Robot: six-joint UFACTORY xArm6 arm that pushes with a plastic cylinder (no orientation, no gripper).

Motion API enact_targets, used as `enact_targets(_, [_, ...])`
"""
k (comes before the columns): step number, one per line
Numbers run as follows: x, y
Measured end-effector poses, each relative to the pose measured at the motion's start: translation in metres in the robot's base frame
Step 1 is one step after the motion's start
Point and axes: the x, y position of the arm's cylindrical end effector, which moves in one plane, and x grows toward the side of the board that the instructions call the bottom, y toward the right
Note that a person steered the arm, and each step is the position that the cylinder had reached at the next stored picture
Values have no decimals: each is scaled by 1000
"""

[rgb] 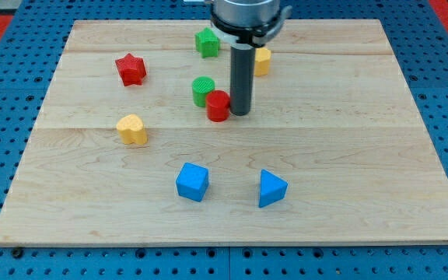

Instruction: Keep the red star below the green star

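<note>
The red star (pixel 131 69) lies on the wooden board (pixel 348 155) at the upper left. The green star (pixel 207 42) lies near the top edge, to the right of the red star and a little higher in the view. My tip (pixel 240 113) rests on the board near the middle, touching or nearly touching the right side of a red cylinder (pixel 218 106). The tip is well to the right of and below both stars.
A green cylinder (pixel 204 91) sits just upper left of the red cylinder. A yellow block (pixel 262 61) shows partly behind the rod. A yellow heart (pixel 132 129) lies at the left. A blue cube (pixel 192 182) and a blue wedge (pixel 271 188) lie toward the view's bottom.
</note>
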Motion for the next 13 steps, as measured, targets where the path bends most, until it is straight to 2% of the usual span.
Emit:
enact_targets(3, [15, -43])
enact_targets(4, [39, -44])
enact_targets(5, [29, -126])
enact_targets(8, [-51, -242])
enact_targets(9, [-86, -221])
enact_targets(10, [-98, -146])
enact_targets(11, [-93, -214])
enact_targets(12, [-70, -216])
enact_targets(13, [-59, -168])
